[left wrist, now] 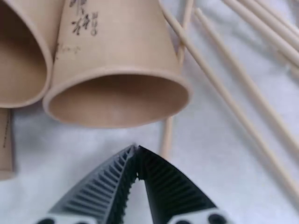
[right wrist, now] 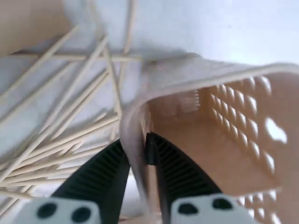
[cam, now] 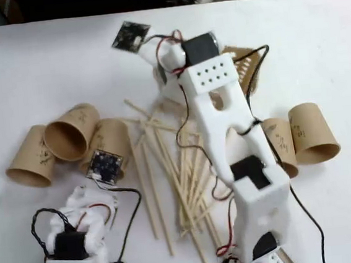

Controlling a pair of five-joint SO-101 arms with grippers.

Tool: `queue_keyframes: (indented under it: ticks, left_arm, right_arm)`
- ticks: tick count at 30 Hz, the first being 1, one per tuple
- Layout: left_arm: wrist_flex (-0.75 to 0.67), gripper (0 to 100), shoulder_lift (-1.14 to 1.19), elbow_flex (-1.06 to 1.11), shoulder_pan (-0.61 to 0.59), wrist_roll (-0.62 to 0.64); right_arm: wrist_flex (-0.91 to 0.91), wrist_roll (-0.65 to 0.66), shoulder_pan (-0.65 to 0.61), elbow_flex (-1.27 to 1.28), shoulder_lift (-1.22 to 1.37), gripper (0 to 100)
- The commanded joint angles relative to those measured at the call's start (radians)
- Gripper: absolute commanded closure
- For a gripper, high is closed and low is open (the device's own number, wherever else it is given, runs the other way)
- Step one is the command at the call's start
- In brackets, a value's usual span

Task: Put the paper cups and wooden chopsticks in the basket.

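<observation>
On my feed I see tan paper cups [cam: 70, 138] with black scribbles, pale wooden chopsticks [cam: 189, 180], a beige basket [right wrist: 238, 107] dotted with holes, and a white table [cam: 33, 70].

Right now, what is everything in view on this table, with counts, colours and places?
paper cups: five, brown, on their sides; three by the left arm, two beyond the right arm.
wooden chopsticks: loose pile, pale wood, table centre; too overlapped to count.
basket: one, tan, perforated, far side.
table: one, white.
left gripper: shut, empty, before a cup's mouth.
right gripper: shut on the basket's wall.
</observation>
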Motion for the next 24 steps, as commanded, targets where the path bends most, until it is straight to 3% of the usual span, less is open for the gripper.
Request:
queue_keyframes:
  ticks: [1,9,16,24]
  left_arm:
    - [0.006,98,0.004,-0.005,-0.002,0.002]
    - [0.006,98,0.004,-0.005,-0.004,0.002]
    - [0.006,98,0.004,-0.005,-0.004,0.002]
    - [0.006,98,0.004,-0.005,-0.004,0.002]
  right_arm:
    - [0.001,0.008,-0.031,0.064,-0.150,98.0]
    - [-0.001,0.048,-0.027,0.098,-0.179,97.0]
    - [-0.024,-0.069,0.024,0.094,-0.188,76.8]
    - [-0.028,-0.060,0.051,0.118,-0.163,82.4]
